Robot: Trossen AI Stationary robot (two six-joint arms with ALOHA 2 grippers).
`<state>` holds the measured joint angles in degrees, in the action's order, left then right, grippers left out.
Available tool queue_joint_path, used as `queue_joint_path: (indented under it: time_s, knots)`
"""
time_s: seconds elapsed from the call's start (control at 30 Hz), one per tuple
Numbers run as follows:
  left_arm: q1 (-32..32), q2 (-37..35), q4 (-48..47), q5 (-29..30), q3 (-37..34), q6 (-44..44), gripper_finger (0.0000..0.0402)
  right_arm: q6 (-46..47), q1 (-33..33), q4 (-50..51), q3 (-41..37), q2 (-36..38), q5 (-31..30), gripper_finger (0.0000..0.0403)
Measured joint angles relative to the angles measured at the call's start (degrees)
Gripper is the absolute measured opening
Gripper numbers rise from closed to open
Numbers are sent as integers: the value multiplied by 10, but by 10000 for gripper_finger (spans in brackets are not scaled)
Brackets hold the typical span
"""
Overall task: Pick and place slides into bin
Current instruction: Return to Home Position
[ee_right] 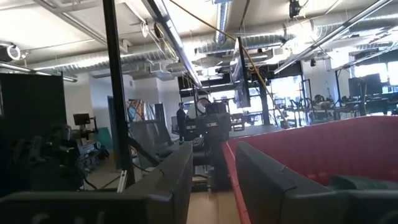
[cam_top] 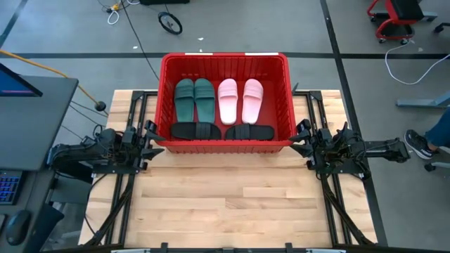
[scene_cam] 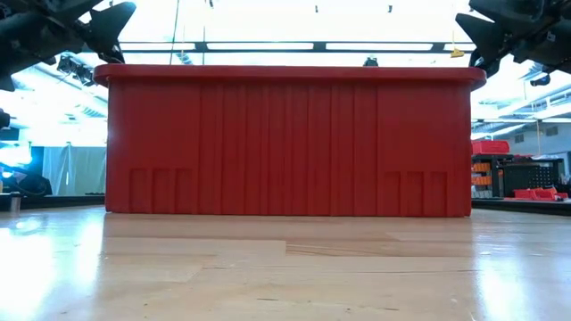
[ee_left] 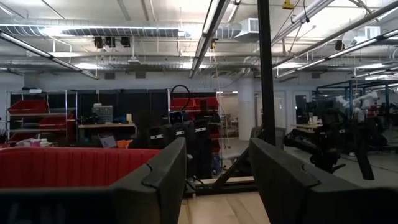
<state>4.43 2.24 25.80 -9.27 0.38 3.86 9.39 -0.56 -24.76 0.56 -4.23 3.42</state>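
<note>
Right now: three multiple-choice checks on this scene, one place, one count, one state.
1. The black slides lie: A) beside the bin B) inside it, by the wall the low view faces C) on its rim
2. Slides in the bin: A) four B) five C) six
3. The left gripper and right gripper are: A) open, empty B) shut on a slide C) inside the bin

B: inside, before the green pair and pink pair.
C: two per colour.
A: wrist views show fingers apart, nothing between.
</note>
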Motion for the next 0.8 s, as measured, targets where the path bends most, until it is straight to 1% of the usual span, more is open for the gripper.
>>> queue_joint_path:
  time_s: [0.17,0.43,0.67,0.8]
  knots:
    - [0,0,0,0,0,0,177,0,0,0,0,0,0,128]
    - [0,0,1,-1,0,-1,183,-1,0,-1,0,0,1,128]
    - [0,0,1,-1,0,0,177,-1,0,-1,0,0,1,128]
    - [0,0,1,-1,0,0,180,-1,0,-1,0,0,1,128]
